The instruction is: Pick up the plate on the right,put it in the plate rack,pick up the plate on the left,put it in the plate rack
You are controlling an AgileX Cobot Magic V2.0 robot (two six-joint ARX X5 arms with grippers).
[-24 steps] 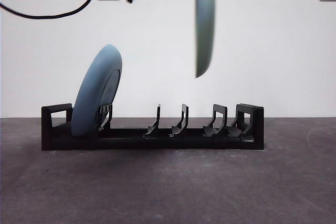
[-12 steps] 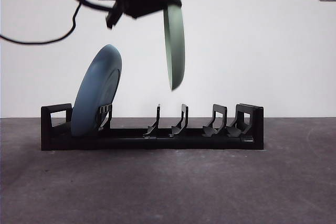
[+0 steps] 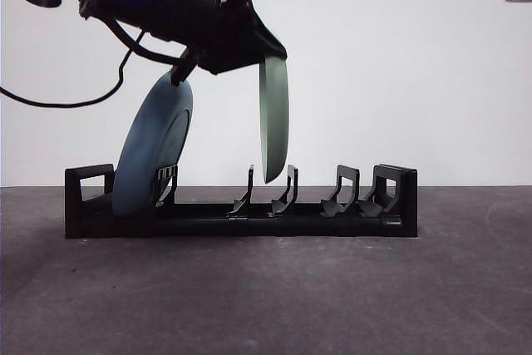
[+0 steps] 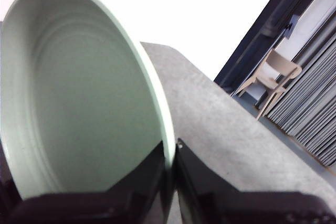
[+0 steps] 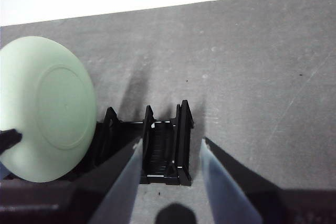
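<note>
Your left end effector [image 4: 169, 182], clamped on the pale green round plate [image 3: 274, 118], held it over the long black plastic plate rack [image 3: 241, 205]; drifting toward 9 o'clock risked striking the racked blue plate [image 3: 154, 147]. Right end effector [image 5: 170, 174] waited, spread and empty.

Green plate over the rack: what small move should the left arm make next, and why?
Probably a short, straight lowering. The left gripper is shut on the rim of the green plate, held on edge, its bottom edge level with the tips of the prongs at the middle of the plate rack and not seated. The blue plate already leans in the rack. The right gripper waits open.
</note>
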